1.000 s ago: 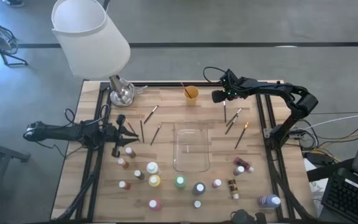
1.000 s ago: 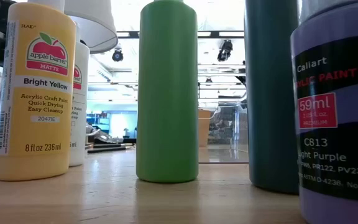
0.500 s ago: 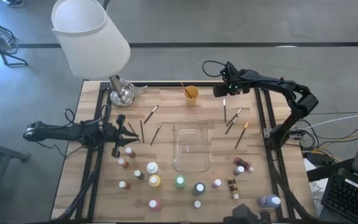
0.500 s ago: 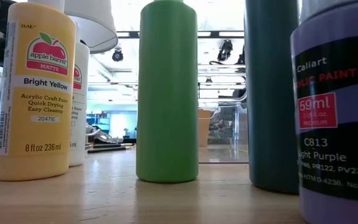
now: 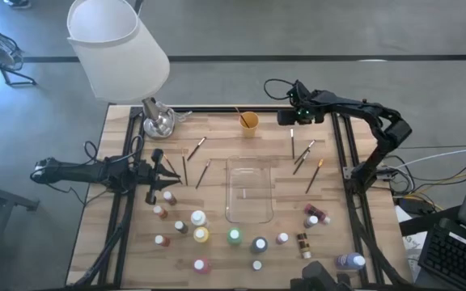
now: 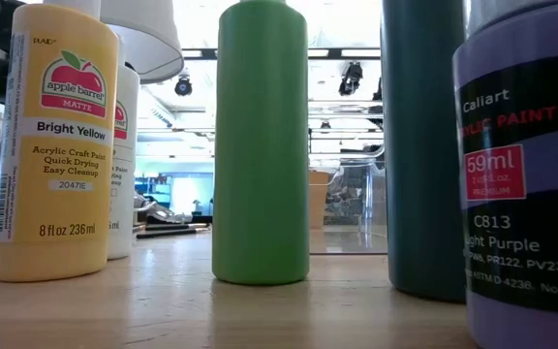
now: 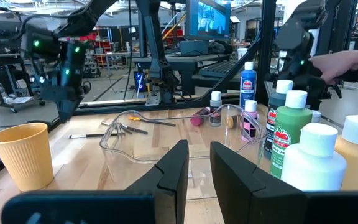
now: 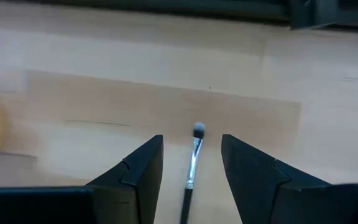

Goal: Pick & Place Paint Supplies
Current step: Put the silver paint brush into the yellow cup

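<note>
The right gripper (image 5: 285,119) hovers over the table's upper right in the high view, fingers (image 8: 135,168) spread apart and holding nothing; a brush (image 8: 193,158) lies on the wood between them, bristle tip pointing away from the wrist. Left of it, the small orange cup (image 5: 249,121) holds one brush leaning toward the upper left. The clear tray (image 5: 249,191) at centre looks bare. Loose brushes (image 5: 304,158) lie right of the tray, mostly running top to bottom or slightly diagonal. Paint bottles (image 5: 200,234) stand upright along the lower edge. The left gripper (image 5: 168,171), at mid-left, has its fingers (image 7: 174,171) narrowly parted, gripping nothing.
</note>
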`<state>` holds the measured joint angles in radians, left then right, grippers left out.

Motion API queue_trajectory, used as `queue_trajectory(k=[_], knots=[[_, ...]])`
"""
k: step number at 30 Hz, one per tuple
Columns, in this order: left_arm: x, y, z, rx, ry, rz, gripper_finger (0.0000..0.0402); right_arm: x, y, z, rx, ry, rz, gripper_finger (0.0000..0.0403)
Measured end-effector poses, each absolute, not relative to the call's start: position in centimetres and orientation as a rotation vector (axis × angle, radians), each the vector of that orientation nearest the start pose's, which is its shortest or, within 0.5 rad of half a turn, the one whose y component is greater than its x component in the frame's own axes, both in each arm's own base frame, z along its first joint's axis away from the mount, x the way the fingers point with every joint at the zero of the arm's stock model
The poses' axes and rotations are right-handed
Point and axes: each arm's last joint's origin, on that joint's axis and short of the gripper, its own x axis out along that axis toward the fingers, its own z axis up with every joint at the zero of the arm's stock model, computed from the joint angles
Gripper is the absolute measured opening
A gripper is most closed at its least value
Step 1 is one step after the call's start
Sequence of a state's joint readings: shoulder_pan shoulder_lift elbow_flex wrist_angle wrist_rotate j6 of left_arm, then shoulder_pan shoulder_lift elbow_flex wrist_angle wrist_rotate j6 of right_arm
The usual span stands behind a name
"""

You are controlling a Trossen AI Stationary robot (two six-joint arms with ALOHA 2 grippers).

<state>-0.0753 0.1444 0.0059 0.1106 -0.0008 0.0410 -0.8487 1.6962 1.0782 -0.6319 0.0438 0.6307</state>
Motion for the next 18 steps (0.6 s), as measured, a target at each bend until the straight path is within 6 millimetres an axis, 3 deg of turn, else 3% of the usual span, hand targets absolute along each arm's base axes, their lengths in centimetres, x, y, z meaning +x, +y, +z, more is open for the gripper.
queue_trajectory(k=[8, 18], knots=[[10.6, -0.8, 16.4, 0.042, 0.026, -0.075, 0.0074, 22.1, -25.2, 14.3, 1.045, 1.078, -1.129, 0.0144], [10.6, -0.8, 16.4, 0.042, 0.026, -0.075, 0.0074, 22.5, -25.8, 13.2, 1.034, 1.14, -1.145, 0.0152]])
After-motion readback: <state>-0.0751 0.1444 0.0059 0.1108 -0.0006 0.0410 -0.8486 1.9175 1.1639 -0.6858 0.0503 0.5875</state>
